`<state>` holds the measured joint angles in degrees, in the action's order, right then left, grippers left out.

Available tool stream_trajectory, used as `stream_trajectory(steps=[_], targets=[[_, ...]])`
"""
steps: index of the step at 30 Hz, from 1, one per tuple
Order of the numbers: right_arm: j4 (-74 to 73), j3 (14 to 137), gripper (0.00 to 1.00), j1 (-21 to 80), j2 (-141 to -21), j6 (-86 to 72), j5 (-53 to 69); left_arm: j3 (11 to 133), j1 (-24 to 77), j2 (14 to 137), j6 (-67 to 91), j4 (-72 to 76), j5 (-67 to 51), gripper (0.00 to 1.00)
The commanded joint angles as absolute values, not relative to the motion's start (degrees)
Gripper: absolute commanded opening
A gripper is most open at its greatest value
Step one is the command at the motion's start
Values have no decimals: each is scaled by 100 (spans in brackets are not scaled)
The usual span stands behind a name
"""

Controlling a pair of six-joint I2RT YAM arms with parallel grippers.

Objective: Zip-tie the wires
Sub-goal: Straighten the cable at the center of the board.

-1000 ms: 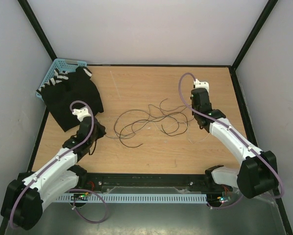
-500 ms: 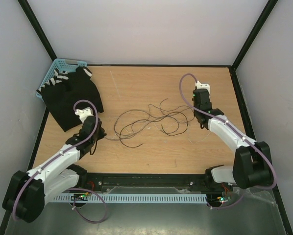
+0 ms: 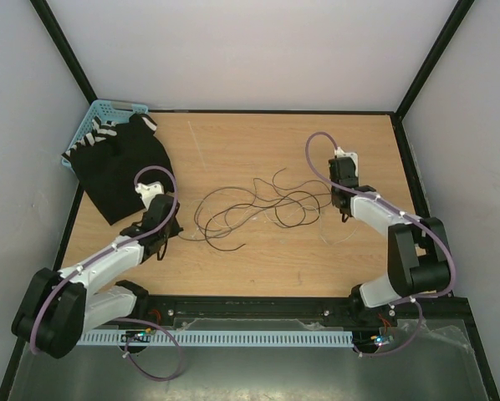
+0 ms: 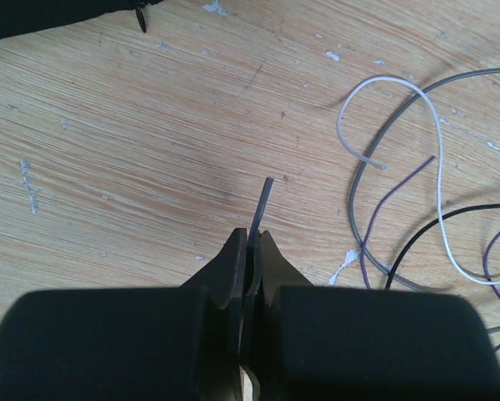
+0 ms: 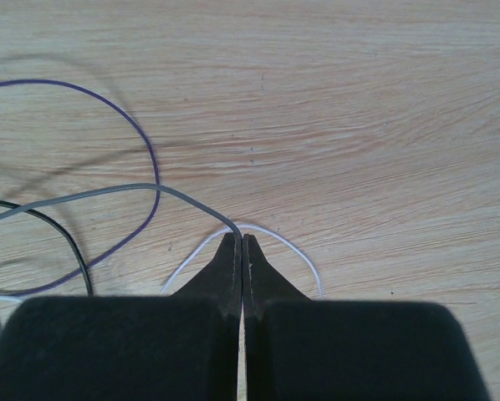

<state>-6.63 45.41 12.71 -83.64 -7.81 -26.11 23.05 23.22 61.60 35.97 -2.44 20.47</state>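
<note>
The wires point(image 3: 258, 205) lie in a loose, curling tangle on the middle of the bench point(image 3: 258, 142), between the two arms. In the top view they look thin and dark. The wrist views show that they are grey, white, purple and black.

The left claw point(image 4: 250, 242) is fully closed. It grips the end of a thin grey wire. The wire sticks out forward from between the tips and ends free, over bare wood. It looks dark grey in this view, and a small pale piece shows lower down between the fingers. This claw is at the left side of the tangle. The nearest wire loops are to its right and are apart from this wire end.

The right claw point(image 5: 242, 242) is also closed, with the tips pressed together and low over the bench at the right side of the tangle. A grey wire runs in from the left and ends exactly at the tips. I cannot tell if it is pinched there. A white wire makes an arch just beyond the tips.

A black cloth point(image 3: 120, 167) lies at the far left corner, partly over a blue basket point(image 3: 108, 109).
</note>
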Motion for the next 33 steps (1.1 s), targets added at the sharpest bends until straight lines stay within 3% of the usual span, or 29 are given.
stream_trajectory(steps=[1,13,17,25,33], targets=[[-362,4402,0,1222,-8685,-867,-2509,2474,2338,6396,3528,-188,2182,0],[-299,4410,0,1224,-9040,-861,-1953,2433,2338,6553,3645,-157,2180,0],[-303,4410,14,1222,-9048,-830,-1783,2411,2338,6554,3681,-158,2193,13],[-380,4449,28,1221,-9059,-782,-1638,2389,2295,6601,3768,-156,2172,33],[-519,4480,47,1223,-8660,-758,-1332,2430,2264,6447,3741,-174,2066,48]])
